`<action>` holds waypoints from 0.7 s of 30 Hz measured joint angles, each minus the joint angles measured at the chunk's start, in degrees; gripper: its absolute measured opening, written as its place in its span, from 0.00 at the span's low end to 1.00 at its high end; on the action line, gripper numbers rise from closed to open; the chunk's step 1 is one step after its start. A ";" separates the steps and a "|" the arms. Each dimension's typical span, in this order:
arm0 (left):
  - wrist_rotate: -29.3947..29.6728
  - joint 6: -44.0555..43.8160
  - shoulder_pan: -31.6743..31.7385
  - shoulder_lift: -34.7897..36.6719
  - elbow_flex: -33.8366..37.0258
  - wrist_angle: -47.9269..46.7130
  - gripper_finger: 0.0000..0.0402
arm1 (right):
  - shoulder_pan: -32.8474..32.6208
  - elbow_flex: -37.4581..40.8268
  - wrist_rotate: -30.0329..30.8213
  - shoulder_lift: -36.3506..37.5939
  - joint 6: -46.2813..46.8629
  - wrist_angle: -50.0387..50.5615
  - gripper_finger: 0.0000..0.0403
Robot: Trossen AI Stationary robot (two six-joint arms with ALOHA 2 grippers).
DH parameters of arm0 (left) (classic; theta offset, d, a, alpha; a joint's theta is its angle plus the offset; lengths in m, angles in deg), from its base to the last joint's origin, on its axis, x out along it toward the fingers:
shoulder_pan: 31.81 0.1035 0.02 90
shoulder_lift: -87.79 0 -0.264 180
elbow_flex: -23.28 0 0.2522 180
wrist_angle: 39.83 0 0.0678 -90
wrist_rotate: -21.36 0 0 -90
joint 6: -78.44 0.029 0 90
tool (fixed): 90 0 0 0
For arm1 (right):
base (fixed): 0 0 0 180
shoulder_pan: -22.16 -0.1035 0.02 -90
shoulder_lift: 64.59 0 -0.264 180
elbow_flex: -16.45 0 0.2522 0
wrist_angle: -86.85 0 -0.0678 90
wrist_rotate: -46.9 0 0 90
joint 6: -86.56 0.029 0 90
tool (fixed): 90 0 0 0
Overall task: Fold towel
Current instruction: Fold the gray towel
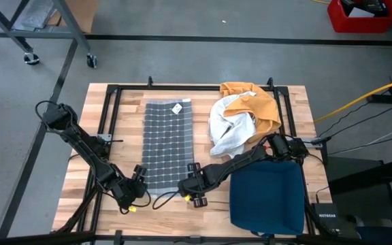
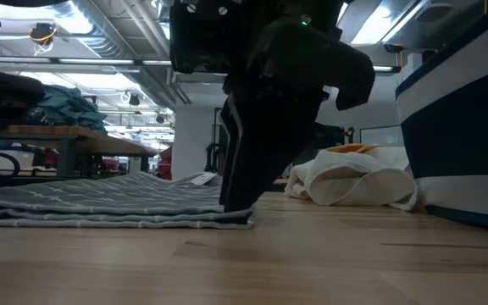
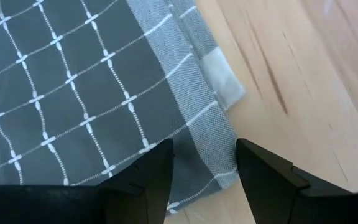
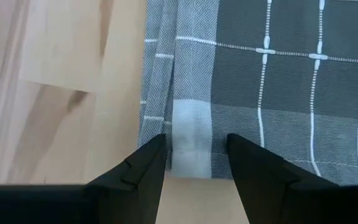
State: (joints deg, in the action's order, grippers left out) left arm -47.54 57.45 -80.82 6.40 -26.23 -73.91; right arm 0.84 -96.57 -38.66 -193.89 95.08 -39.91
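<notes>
Both end effectors meet the grey towel [image 1: 167, 146]'s near corners.

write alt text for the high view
Both grippers, left and right, sit open at the near corners of a grey checked towel folded into a long strip on a wooden table. Other cloths lie beside it.

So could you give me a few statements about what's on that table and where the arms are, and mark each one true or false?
1. The grey checked towel lies flat as a long strip on the wooden table. True.
2. Both end effectors sit at the towel's near end, the left end effector at one corner and the right end effector at the other. True.
3. The left end effector is lifting the towel high off the table. False: the towel lies flat, with open fingers at its corner.
4. The white and orange cloths are stacked on top of the towel. False: they lie beside it.
</notes>
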 joint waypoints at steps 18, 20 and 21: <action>-3.07 7.49 0.04 0.00 0.00 6.97 0.41 | -1.23 -5.11 -0.97 0.15 -0.03 1.54 0.45; -2.87 9.69 0.09 -0.52 0.00 7.46 0.41 | -1.23 -5.11 -0.95 0.15 -0.05 1.77 0.45; -2.88 10.08 0.20 -0.91 0.00 7.90 0.41 | -1.23 -5.11 -0.95 0.15 -0.05 1.98 0.45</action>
State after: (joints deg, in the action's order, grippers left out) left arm -50.42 67.53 -80.62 5.49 -26.23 -66.01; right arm -0.38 -101.69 -39.61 -193.73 95.03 -37.93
